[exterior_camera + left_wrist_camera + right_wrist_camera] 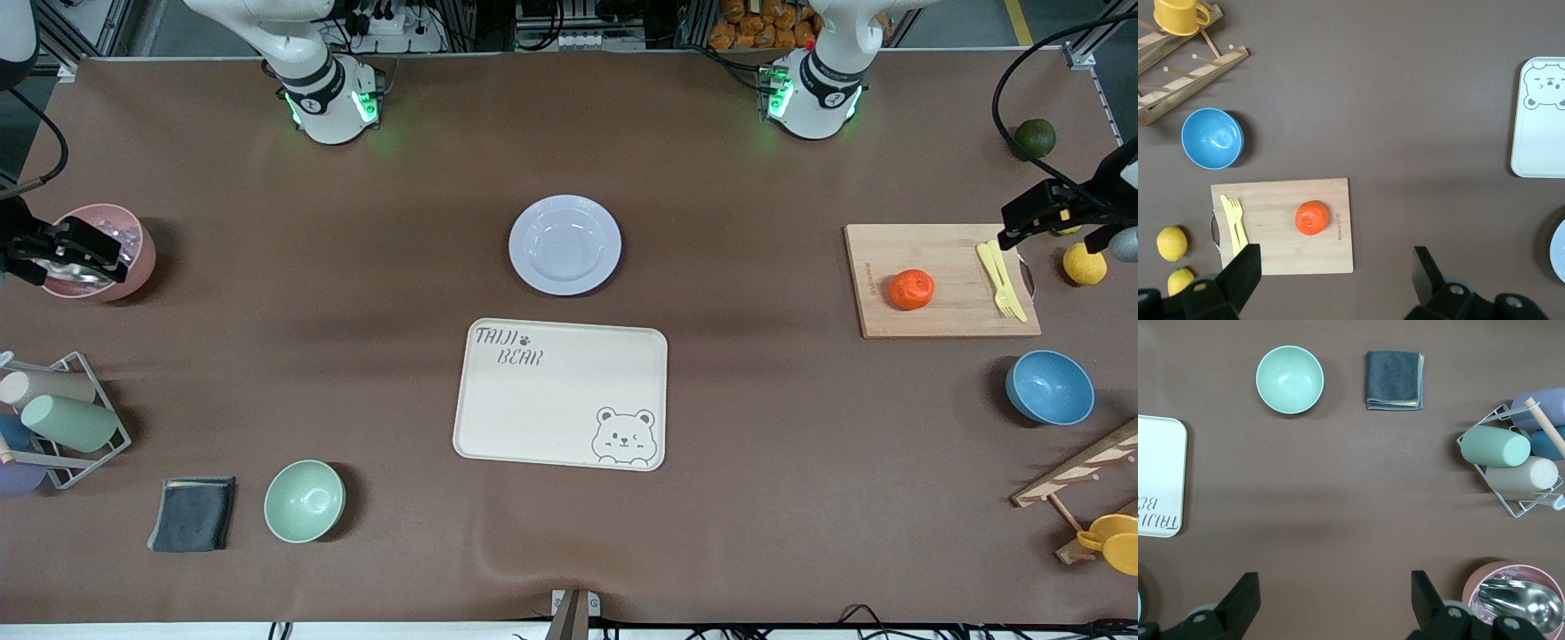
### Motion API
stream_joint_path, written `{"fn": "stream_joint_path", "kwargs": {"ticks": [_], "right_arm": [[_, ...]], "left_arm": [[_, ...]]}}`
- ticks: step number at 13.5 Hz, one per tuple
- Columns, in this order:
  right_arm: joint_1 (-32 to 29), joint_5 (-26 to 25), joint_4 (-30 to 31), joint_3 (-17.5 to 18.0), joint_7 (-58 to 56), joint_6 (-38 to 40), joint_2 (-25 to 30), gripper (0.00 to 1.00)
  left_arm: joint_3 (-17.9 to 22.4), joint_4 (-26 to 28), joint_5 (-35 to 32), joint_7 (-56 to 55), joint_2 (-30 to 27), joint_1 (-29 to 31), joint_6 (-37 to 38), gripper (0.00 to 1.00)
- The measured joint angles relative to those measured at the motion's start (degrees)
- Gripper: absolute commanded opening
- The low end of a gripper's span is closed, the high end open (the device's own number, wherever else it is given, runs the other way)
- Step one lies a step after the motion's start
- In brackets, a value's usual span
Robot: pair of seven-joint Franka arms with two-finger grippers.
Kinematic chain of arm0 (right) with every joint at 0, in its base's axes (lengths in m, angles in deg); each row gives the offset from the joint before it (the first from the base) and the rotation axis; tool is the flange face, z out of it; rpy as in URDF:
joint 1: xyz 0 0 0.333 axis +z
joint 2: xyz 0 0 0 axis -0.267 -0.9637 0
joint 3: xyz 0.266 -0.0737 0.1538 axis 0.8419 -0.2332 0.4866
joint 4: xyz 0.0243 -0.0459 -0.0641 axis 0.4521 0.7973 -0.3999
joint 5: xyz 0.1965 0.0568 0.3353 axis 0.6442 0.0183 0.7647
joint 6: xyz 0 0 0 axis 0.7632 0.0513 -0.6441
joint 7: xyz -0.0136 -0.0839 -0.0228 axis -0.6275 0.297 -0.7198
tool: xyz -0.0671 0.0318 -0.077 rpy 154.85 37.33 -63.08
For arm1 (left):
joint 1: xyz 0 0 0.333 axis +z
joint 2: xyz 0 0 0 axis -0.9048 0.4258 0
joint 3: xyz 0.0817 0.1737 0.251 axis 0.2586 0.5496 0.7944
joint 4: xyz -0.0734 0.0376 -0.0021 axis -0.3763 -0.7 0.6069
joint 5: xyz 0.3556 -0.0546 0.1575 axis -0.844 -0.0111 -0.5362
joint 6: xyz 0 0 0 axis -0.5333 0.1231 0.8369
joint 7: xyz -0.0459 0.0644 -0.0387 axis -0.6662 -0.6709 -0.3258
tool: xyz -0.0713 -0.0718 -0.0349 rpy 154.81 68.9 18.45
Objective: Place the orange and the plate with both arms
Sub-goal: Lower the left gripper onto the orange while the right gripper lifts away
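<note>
The orange sits on a wooden cutting board toward the left arm's end of the table. It also shows in the left wrist view. The pale lavender plate lies empty mid-table, farther from the front camera than the bear-print tray. My left gripper hangs open and empty high over the board's end; in the left wrist view the orange is apart from its fingers. My right gripper hangs open and empty high over a pink bowl; it shows in the right wrist view.
Yellow cutlery lies on the board. Two lemons, a dark green fruit, a blue bowl and a wooden rack are nearby. A mint bowl, grey cloth and cup rack sit at the right arm's end.
</note>
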Motion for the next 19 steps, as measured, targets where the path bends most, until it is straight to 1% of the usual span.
{"fn": "stream_joint_path", "kwargs": {"ticks": [8, 10, 11, 13, 15, 17, 19], "right_arm": [[0.0, -0.1, -0.5, 0.0, 0.0, 0.0, 0.0, 1.0], [0.0, -0.3, -0.4, -0.1, 0.0, 0.0, 0.0, 1.0], [-0.1, -0.3, -0.4, -0.2, 0.0, 0.0, 0.0, 1.0], [-0.1, -0.3, -0.3, -0.2, 0.0, 0.0, -0.2, 1.0], [-0.1, -0.4, -0.1, 0.0, 0.0, 0.0, -0.3, 1.0], [0.2, -0.4, 0.1, 0.3, 0.0, 0.1, -0.5, 1.0], [0.3, -0.3, 0.2, 0.6, 0.0, 0.1, -1.0, 1.0]], "left_arm": [[0.2, 0.4, -0.1, -0.6, 0.3, 0.5, 0.3, 1.0], [0.3, 2.1, -0.1, -0.8, 1.1, 2.9, 0.0, 1.0], [0.4, 3.8, -0.1, -0.7, 1.8, 4.4, -1.5, 1.0], [0.5, 9.8, -0.1, -0.5, 2.3, 6.5, -7.8, 1.0], [0.5, 17.0, -0.1, -0.5, 2.4, 7.1, -13.4, 1.0], [0.5, 24.8, -0.1, -0.7, 2.4, 7.4, -19.2, 1.0], [0.5, 33.5, -1.4, -0.8, 2.6, 9.2, -28.0, 1.0]]}}
